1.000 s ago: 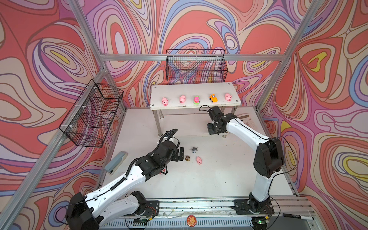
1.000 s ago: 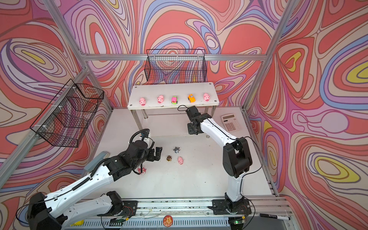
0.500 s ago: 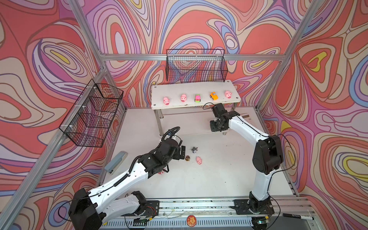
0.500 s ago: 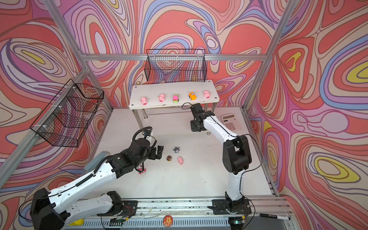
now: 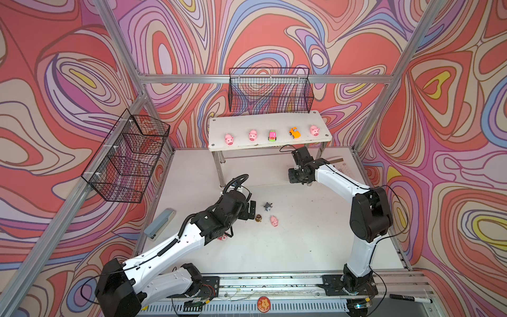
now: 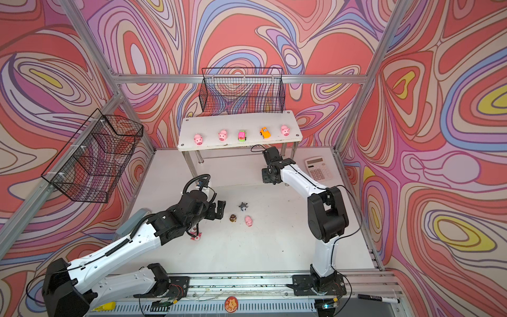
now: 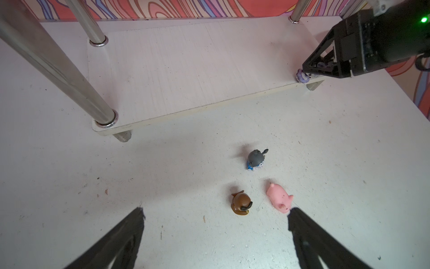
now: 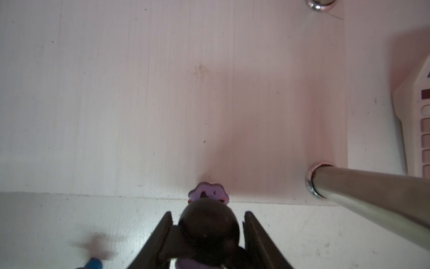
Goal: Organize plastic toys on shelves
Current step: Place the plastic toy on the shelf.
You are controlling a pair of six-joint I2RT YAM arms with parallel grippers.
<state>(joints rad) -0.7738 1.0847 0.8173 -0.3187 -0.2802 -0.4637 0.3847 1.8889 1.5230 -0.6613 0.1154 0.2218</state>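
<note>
The shelves [image 5: 266,120] [image 6: 238,122] stand at the back. Their top board carries three pink pigs [image 5: 229,139] [image 5: 253,135] [image 5: 314,130], a pink-green car [image 5: 272,135] and an orange car [image 5: 294,132]. My right gripper [image 5: 297,178] [image 8: 208,216] is shut on a dark horned figurine [image 8: 209,228] [image 7: 302,78] at the front edge of the lower board [image 7: 186,69], near its right leg. My left gripper [image 5: 251,210] [image 7: 215,214] hangs open over the floor, just short of a brown figurine [image 7: 242,202] and a pink pig [image 7: 279,198]. A grey figurine [image 7: 256,158] lies beyond them.
A small pink toy [image 6: 196,236] lies partly under my left forearm. A calculator [image 6: 318,170] sits right of the shelves, a grey stapler [image 5: 160,223] at the left floor edge. Black wire baskets [image 5: 270,93] [image 5: 129,159] hang on the back and left walls.
My left gripper has hardly moved. My right gripper has shifted slightly at the lower board's front edge, still gripping the figurine.
</note>
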